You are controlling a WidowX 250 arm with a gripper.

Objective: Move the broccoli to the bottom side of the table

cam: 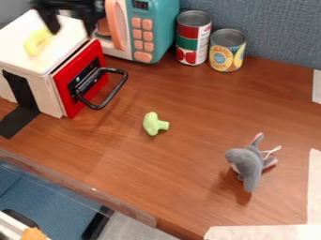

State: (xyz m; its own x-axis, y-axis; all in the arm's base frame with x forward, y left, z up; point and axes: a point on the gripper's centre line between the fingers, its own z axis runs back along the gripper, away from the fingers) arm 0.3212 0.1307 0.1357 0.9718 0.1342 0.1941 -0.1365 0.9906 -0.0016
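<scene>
the claw (73,33) hangs at the upper left of the view, over the pale top of the toy oven (65,70), its two dark fingers spread apart with nothing between them. just beneath lies a soft-looking yellow thing (37,42), too blurred to name. the broccoli (153,123) sits on the table, well apart from the claw, down and to the right of it in the view, past the oven's red door (80,77) and its bent black handle (110,89). that diagonal is what the coming move turns on: i'd judge the claw must clear the handle, then come down over the toy. its smooth, light green head is a rounded lump, longer up and down the view than across, with the stubby stalk pointing right; a pinch across the narrow side of the head looks likeliest to hold, while a rounded edge could slip. the lower part of the table (188,187), glossy reddish wood grain, is where it should end up. farther out, a plush grey toy (248,164) rests at lower right, two ribless-looking cans, a taller can (193,40) and a shorter can (227,50), stand by the woven blue-grey partition (270,28), beside the smooth teal microwave (153,28).
</scene>
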